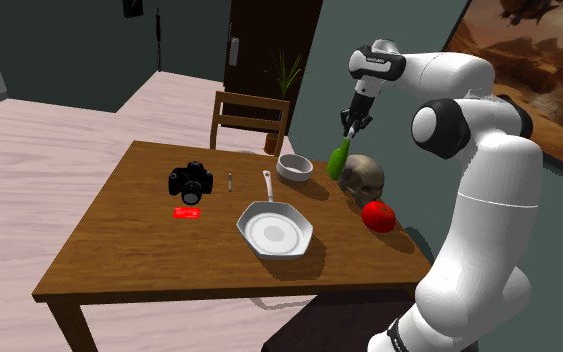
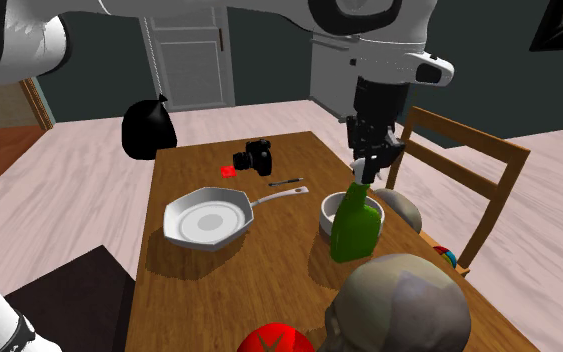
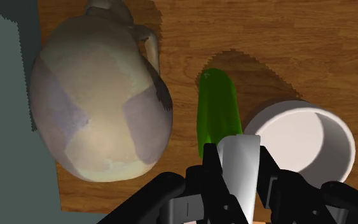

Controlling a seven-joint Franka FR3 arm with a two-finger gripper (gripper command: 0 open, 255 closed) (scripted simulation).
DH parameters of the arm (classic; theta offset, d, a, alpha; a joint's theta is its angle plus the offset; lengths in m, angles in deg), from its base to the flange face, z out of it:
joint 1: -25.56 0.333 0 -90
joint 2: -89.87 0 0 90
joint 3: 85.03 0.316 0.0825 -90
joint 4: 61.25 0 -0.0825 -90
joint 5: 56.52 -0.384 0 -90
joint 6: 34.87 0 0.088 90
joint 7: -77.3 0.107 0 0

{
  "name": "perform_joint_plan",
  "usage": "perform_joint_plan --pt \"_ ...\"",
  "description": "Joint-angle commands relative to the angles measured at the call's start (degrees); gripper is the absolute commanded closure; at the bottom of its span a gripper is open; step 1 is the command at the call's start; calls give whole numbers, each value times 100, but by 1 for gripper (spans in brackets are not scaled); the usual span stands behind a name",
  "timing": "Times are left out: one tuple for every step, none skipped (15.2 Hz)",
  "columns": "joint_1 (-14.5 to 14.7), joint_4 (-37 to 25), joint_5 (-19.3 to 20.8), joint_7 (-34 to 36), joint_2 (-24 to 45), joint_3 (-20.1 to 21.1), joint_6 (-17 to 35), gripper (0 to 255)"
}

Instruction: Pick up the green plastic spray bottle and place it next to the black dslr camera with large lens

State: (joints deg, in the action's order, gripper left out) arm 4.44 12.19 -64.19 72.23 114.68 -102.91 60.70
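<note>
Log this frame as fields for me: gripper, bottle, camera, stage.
gripper: gripper shut on the bottle's white top
bottle: bottle, green, between bowl and skull
camera: camera, black, on the table beyond the pan, well apart from the bottle
stage: grasped, not yet beside the camera

Shows on the wooden surface [image 1: 119,250] a pale eight-sided frying pan [image 1: 275,233] with its handle toward the far edge, a white bowl [image 1: 295,166] just beside a mottled skull [image 1: 364,177], a red fruit [image 1: 377,215] near the skull, a thin pen [image 1: 230,182], a flat red item [image 1: 186,212], and a wooden chair [image 1: 251,112] behind.
</note>
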Motion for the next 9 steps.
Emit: perform_joint_plan --pt "-18 -230 -6 12 31 0 -200 255" --pt "-29 -333 -10 14 47 0 -286 255" --pt "-41 -440 -15 16 66 -1 -374 255" --pt "-53 -550 -20 18 87 -1 -464 255" --pt "-67 -666 -27 20 111 -1 -555 255" --pt "-82 -786 -34 21 138 -1 -648 255" --pt "-99 -911 -42 23 168 0 -743 255" --pt "-116 -1042 -51 25 201 0 -841 255" --pt "-135 -1179 -61 26 238 2 -941 255"
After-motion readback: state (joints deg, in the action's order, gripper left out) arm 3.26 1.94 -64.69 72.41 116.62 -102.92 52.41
